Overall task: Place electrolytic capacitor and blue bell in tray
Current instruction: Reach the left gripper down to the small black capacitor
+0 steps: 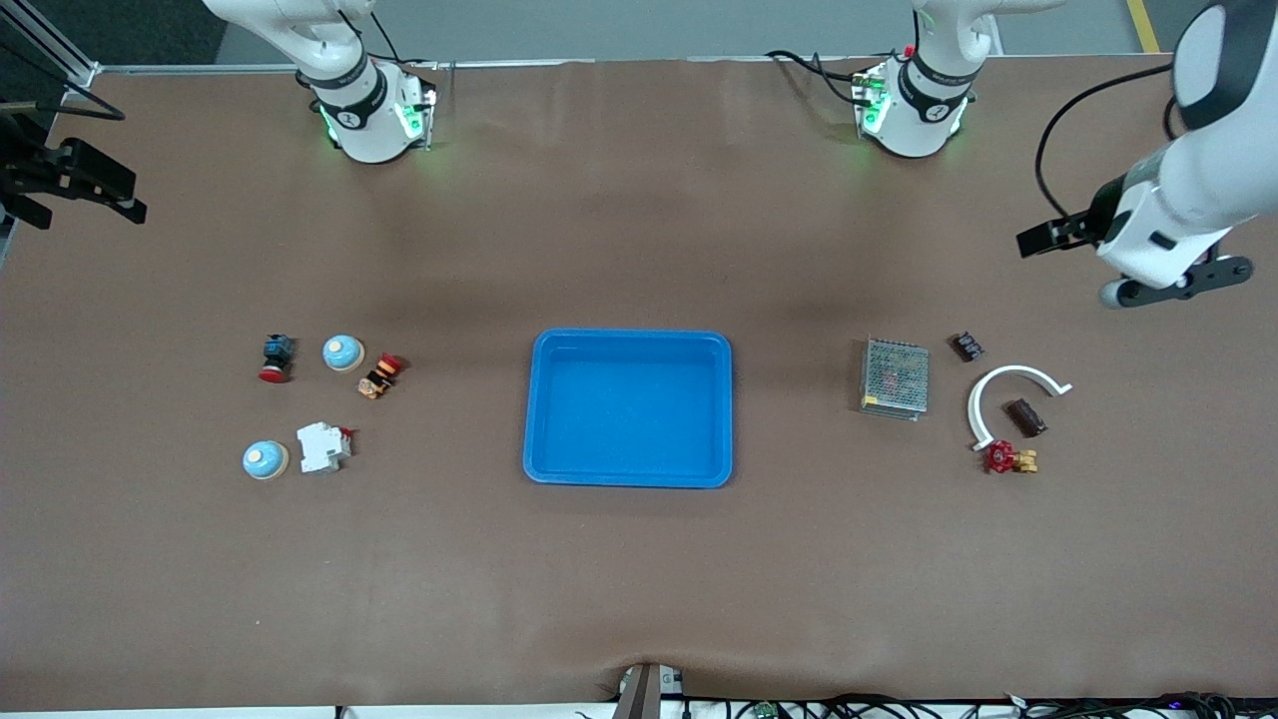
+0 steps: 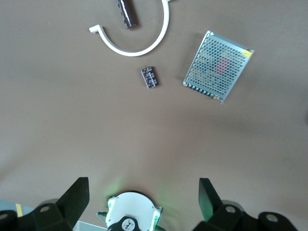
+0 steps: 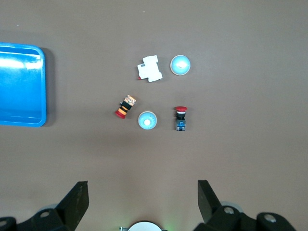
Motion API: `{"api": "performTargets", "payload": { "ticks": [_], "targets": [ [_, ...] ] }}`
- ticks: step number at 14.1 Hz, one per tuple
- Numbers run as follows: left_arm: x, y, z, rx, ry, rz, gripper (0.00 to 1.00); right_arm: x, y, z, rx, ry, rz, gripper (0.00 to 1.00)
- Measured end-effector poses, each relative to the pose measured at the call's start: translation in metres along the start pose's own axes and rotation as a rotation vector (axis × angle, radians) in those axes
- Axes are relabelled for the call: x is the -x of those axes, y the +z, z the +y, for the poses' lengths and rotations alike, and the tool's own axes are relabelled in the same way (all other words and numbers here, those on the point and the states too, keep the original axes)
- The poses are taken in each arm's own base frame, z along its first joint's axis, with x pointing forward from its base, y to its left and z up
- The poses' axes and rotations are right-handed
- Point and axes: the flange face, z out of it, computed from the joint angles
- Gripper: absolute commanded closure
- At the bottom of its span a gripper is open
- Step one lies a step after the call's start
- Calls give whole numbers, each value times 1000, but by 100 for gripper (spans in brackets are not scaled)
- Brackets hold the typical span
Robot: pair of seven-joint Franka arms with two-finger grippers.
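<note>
Tray [image 1: 628, 477] sits bare; both jaws wide, unladen.

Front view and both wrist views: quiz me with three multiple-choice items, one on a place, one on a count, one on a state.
1. The tray lies:
A. mid-table, between the two groups of parts
B. under the left gripper
C. on the mesh box

2. Blue bells on the table:
A. one
B. two
C. four

3. The tray holds:
A. a bell
B. a capacitor
C. nothing

Answers:
1 A, since parts lie toward both arms' ends, with the mesh box beside it.
2 B, one bell and a second bell, nearer the front camera.
3 C, its floor is bare and both the left gripper and the right gripper hang open, holding nothing.
</note>
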Motion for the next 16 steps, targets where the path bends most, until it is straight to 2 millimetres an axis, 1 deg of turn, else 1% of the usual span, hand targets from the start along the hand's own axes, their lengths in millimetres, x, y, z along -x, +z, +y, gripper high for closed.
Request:
{"api": "performTargets", "payload": {
  "ticks": [3, 7, 8, 10, 12, 14, 16],
  "targets": [
    [-14, 51, -9, 15, -37, 15, 0, -6, 0, 4, 9, 29, 32, 0],
    [-33, 133, -27, 43, -86, 38, 0, -15, 9, 10, 11, 46, 65, 0],
    [-37, 150, -35, 49, -103, 35, 0, -17, 10, 10, 11, 48, 66, 0],
    [-46, 176, -49, 62, -135, 28, 0, -17, 10, 10, 10, 55, 68, 0],
    [-58, 196, -63, 101, -186, 33, 0, -17, 10, 9, 5, 61, 69, 0],
    [-69, 215, -73, 147, -234, 36, 6, -17, 10, 6, 1, 82, 69, 0],
    [-77, 238, -74, 184, -268, 43, 10, -17, 10, 4, -2, 94, 69, 0]
  ]
}}
